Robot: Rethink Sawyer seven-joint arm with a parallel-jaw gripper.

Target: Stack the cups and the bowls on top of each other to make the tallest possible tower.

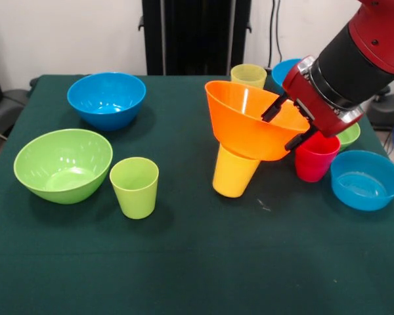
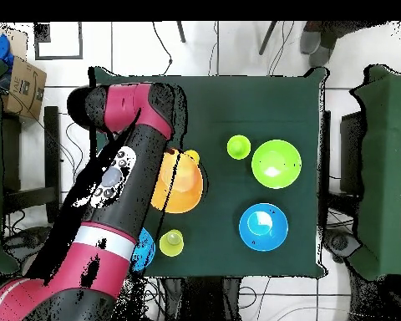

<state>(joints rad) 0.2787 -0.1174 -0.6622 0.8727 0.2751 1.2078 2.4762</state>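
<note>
My gripper [image 1: 285, 125] is open over the right rim of the large orange bowl [image 1: 249, 121], one finger inside and one outside. The bowl is tilted to the right and its base sits on the mouth of the upright bright yellow cup [image 1: 234, 174]. The red cup [image 1: 315, 159] stands just right of them, under my wrist. The lime green cup [image 1: 134, 187] and the large lime green bowl [image 1: 62, 164] stand at the front left. In the overhead view the orange bowl [image 2: 183, 184] lies beside my arm, with the yellow cup [image 2: 192, 155] showing at its edge.
A medium blue bowl [image 1: 106, 98] stands at the far left and the small shallow blue bowl [image 1: 366, 178] at the right. The paler yellow cup [image 1: 248, 75], a second medium blue bowl [image 1: 285, 69] and the small green bowl [image 1: 349, 134] stand behind my arm.
</note>
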